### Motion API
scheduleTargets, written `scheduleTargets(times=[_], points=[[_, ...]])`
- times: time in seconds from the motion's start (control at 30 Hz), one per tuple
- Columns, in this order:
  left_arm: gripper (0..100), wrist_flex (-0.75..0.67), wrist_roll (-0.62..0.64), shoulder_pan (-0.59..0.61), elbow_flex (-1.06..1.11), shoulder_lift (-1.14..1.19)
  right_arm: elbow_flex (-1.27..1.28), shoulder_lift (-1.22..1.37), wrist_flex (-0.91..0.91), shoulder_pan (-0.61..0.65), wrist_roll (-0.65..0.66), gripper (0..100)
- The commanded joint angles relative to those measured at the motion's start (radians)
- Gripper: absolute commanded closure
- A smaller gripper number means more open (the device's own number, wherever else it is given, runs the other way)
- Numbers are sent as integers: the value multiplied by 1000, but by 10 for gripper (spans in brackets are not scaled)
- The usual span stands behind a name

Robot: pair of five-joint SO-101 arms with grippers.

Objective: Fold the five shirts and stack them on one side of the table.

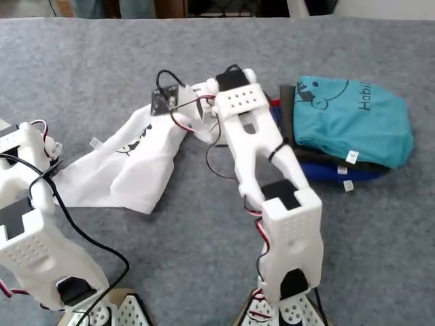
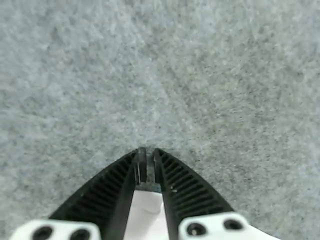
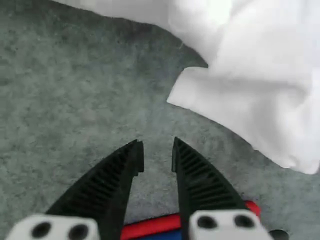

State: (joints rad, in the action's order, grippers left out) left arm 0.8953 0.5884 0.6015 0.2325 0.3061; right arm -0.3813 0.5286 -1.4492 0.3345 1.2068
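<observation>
A white shirt (image 1: 132, 166) lies crumpled and stretched across the middle-left of the grey table (image 1: 204, 258). My left gripper (image 2: 147, 161) is at the shirt's left end (image 1: 54, 163), almost shut with only bare table between its fingertips. My right gripper (image 3: 157, 150) hangs open over bare table just beside a corner of the white shirt (image 3: 240, 95), with nothing between its fingers. In the high view the right arm (image 1: 248, 129) reaches to the shirt's far right end. Folded shirts are stacked at the right, a teal one (image 1: 357, 119) on top.
Under the teal shirt lie a dark shirt (image 1: 289, 112) and a blue one (image 1: 326, 173), and a red edge (image 3: 150, 226) shows in the right wrist view. Cables (image 1: 177, 102) loop over the white shirt near the right arm's wrist. Open table lies in front.
</observation>
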Motion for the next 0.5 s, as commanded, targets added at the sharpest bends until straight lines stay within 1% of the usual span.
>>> scheduleTargets(times=[0.0,0.07,0.13,0.3,0.47], points=[[945,3,-6,21,-33,-5,44,8,84,8,28,892],[945,3,-6,21,-35,-5,90,16,181,5,28,892],[945,3,-6,21,-36,-5,128,18,241,6,28,890],[945,3,-6,21,-39,-3,165,18,258,43,28,889],[945,3,-6,21,-39,-3,168,19,272,54,28,888]])
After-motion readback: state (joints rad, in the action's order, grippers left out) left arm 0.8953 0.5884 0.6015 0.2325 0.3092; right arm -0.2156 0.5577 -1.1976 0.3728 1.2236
